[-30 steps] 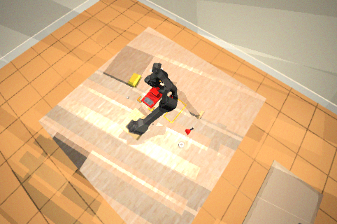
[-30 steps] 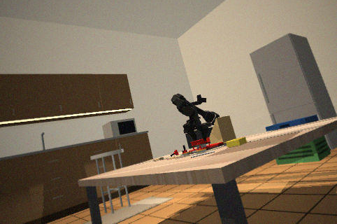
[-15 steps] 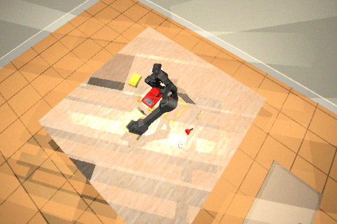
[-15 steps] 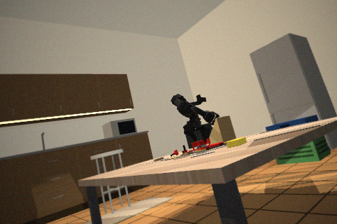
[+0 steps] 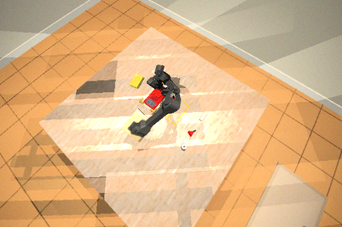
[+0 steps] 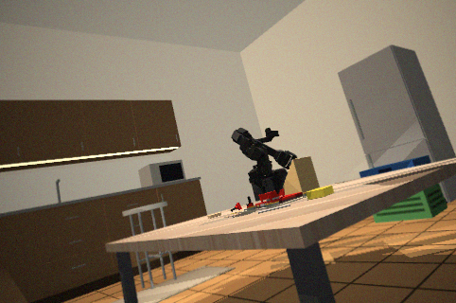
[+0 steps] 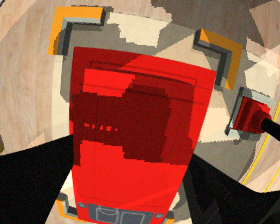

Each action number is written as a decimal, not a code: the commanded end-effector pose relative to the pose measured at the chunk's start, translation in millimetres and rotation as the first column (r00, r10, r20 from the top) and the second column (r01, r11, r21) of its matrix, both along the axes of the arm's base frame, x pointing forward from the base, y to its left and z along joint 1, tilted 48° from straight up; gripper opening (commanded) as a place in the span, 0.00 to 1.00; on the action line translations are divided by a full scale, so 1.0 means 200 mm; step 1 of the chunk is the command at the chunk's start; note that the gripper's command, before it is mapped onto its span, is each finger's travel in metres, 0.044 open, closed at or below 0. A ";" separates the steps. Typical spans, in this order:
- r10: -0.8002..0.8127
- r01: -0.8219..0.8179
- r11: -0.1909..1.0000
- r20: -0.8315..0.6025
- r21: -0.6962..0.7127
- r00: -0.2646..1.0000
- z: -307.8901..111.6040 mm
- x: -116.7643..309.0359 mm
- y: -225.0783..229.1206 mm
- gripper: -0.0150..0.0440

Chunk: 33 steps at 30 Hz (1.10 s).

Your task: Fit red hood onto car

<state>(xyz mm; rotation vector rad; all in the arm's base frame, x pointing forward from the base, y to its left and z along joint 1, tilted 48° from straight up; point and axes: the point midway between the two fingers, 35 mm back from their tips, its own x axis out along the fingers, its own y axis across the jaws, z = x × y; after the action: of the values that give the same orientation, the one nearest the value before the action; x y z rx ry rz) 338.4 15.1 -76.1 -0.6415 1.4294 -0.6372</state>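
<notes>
The end effector (image 5: 158,89) (image 6: 271,189) (image 7: 131,149) is clamped on the red hood (image 5: 153,98) (image 6: 271,195) (image 7: 131,182), one finger along each side. The hood lies between the fingers, within the orange corner brackets (image 7: 81,13) on the tabletop (image 5: 220,112) (image 6: 227,235) (image 7: 21,50); whether its holes take the pegs can't be made out.

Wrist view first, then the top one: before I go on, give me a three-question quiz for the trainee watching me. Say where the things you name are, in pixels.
1. Multiple choice. In the wrist view, what are the black fingers closed on?
A) a yellow block
B) the red hood (image 5: 153,98) (image 7: 133,175)
C) a white ring

2. True or false: in the top view, the white ring lies on the tiled floor.

3. Fill in: in the wrist view, the corner brackets (image 7: 80,13) beyond the hood's far end are coloured ____ on top.

Key: 1 B; 2 false; 3 orange.
</notes>
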 end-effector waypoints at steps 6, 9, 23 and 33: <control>0.000 0.000 1.000 -0.003 -0.003 1.000 -0.02 0.00 -0.02 0.25; 0.001 -0.001 1.000 -0.003 -0.003 1.000 -0.02 0.00 -0.03 0.25; 0.000 0.000 1.000 -0.001 -0.001 1.000 -0.02 0.00 -0.02 0.57; 0.000 0.000 1.000 -0.001 -0.001 1.000 -0.02 0.00 -0.02 1.00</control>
<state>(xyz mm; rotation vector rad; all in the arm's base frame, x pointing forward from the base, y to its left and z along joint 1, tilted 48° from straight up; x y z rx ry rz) 338.9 11.1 -79.7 -0.6419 1.4305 -0.6375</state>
